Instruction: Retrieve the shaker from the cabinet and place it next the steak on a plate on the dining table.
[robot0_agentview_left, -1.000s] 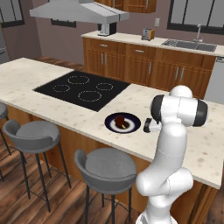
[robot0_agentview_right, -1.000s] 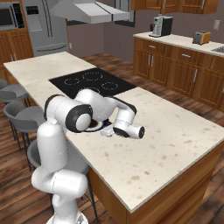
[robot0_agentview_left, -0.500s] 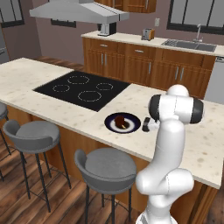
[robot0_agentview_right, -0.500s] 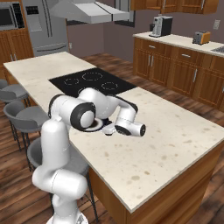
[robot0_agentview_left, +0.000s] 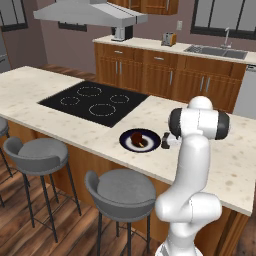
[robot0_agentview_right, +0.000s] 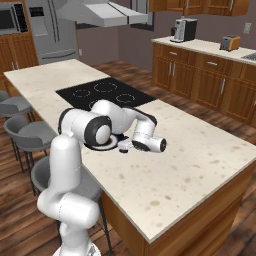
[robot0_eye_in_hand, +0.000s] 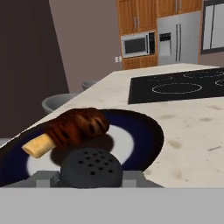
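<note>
Still the fingers (robot0_eye_in_hand: 90, 178) clamp the shaker (robot0_eye_in_hand: 91, 167) beside the plate (robot0_eye_in_hand: 144, 131).

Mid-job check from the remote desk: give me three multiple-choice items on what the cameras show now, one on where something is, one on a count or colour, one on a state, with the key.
1. Where does the plate sit?
A. On the dining table, between the cooktop and the robot arm
B. On a stool
C. On the counter with the sink

2. How many ring marks does the cooktop have?
A. Two
B. Four
C. Six

3. What is the pincer doing?
A. Open and carrying nothing
B. Shut on the steak
C. Shut on the shaker, low beside the plate

Key:
1 A: the left base view shows the navy-rimmed plate on the beige stone top, just past the cooktop.
2 B: four rings show on the black glass.
3 C: the hand view shows the shaker's perforated dark cap between the fingertips, with the steak lying on the plate behind it.
</note>
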